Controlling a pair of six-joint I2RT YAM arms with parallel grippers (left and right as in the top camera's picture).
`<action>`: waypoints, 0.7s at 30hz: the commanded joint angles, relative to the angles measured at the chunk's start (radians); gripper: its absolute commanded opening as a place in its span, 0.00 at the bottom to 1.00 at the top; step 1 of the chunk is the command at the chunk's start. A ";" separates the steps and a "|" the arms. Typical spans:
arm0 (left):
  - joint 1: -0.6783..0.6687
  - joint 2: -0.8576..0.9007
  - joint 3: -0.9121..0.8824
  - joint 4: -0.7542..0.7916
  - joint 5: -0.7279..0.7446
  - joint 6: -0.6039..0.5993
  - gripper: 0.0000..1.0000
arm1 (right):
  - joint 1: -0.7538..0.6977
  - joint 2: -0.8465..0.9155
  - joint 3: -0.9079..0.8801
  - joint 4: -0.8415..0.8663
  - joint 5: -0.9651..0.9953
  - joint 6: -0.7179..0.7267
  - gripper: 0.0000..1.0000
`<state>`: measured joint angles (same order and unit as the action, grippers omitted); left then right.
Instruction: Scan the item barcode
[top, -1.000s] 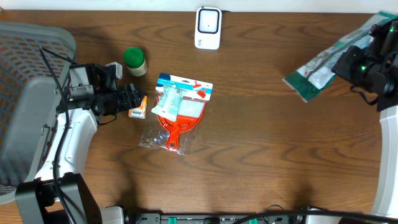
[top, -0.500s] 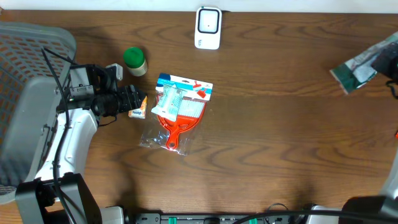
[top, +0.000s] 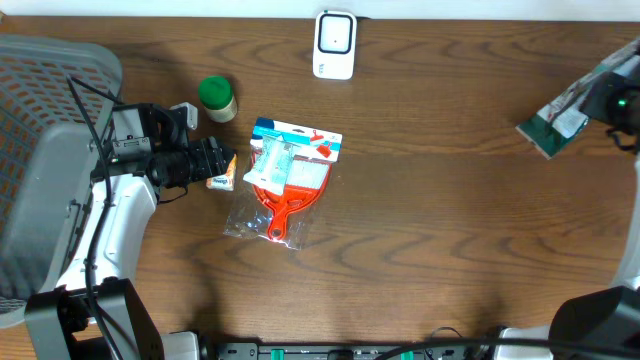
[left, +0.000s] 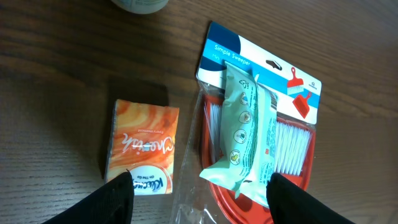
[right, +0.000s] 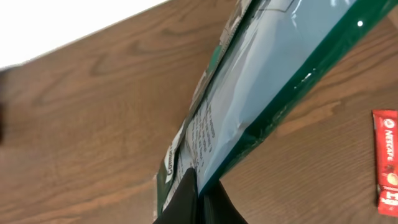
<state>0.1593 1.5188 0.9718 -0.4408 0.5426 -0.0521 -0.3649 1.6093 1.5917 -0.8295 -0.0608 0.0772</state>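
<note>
Green-edged plastic fills the right wrist view: the packet (right: 267, 93) is pinched at its lower edge by the right pincer (right: 198, 186), jaws together on the film. It is held over the far right side of the counter (top: 450, 230). The item looks to be in hand, so I judge that presenting it is the step that remains. The scanner (top: 335, 45) stands well apart, midway along the counter's back edge. The next move calls for carrying the packet there and turning its barcode to the scanner's face. Where the barcode sits I cannot tell. Farther off, the left pincer (left: 199, 180) hangs with jaws apart over an orange tissue pack (left: 142, 149) and a brush pack (left: 261, 124), holding nothing.
</note>
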 joint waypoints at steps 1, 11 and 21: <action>0.008 -0.008 -0.007 -0.001 -0.013 -0.009 0.69 | 0.085 -0.011 0.004 0.000 0.185 -0.023 0.02; 0.008 -0.008 -0.007 0.001 -0.014 -0.009 0.69 | 0.389 0.122 0.004 0.130 0.568 -0.060 0.01; 0.008 -0.008 -0.007 -0.010 -0.088 -0.009 0.68 | 0.558 0.390 0.016 0.333 0.656 -0.117 0.01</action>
<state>0.1593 1.5188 0.9718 -0.4458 0.4934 -0.0521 0.1627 1.9587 1.5921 -0.5209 0.5060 0.0132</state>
